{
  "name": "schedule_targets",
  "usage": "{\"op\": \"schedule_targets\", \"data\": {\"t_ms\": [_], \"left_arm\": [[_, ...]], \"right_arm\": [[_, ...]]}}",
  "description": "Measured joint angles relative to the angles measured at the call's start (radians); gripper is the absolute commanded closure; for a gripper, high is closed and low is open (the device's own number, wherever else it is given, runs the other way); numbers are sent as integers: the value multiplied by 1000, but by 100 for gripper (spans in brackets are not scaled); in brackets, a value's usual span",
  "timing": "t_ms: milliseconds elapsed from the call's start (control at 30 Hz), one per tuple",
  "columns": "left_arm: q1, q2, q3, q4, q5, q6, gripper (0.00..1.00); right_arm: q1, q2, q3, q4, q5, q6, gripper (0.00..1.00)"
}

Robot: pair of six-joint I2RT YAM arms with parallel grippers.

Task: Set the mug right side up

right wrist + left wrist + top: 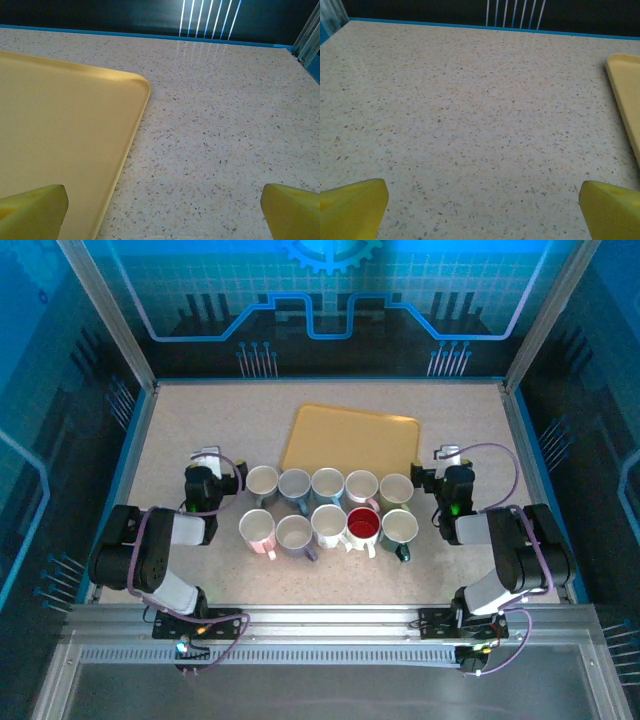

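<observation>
Blue-lit enclosure walls close in a speckled, pale stone-look tabletop, and my two arms are mounted at its near edge. Toward the far side lies a flat yellow plastic tray with rounded corners, set slightly askew.

Just in front of the tray stand ten ceramic mugs, packed close in two rows of five. Most are white or pale grey, and one at the near left looks pinkish. A white mug with a red inside sits second from the right in the near row. From overhead each mug seems to show its mouth, so I cannot tell which one is inverted.

My left tool hangs over bare tabletop just left of the mug block, level with the far row. Its yellow fingers are spread fully apart with nothing between them, and the tray's edge shows at the right of my left wrist view.

My right tool sits just right of the block. It is equally wide open and empty, its left finger over the tray's near corner and its right finger over tabletop.
</observation>
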Motion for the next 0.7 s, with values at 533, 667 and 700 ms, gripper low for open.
{"op": "schedule_targets", "data": {"t_ms": [533,667,700], "left_arm": [[10,0,6,-8,41,3,1],[10,0,6,-8,42,3,1],[10,0,6,-8,42,3,1]], "right_arm": [[0,0,0,0,0,0,0],[0,0,0,0,0,0,0],[0,0,0,0,0,0,0]]}}
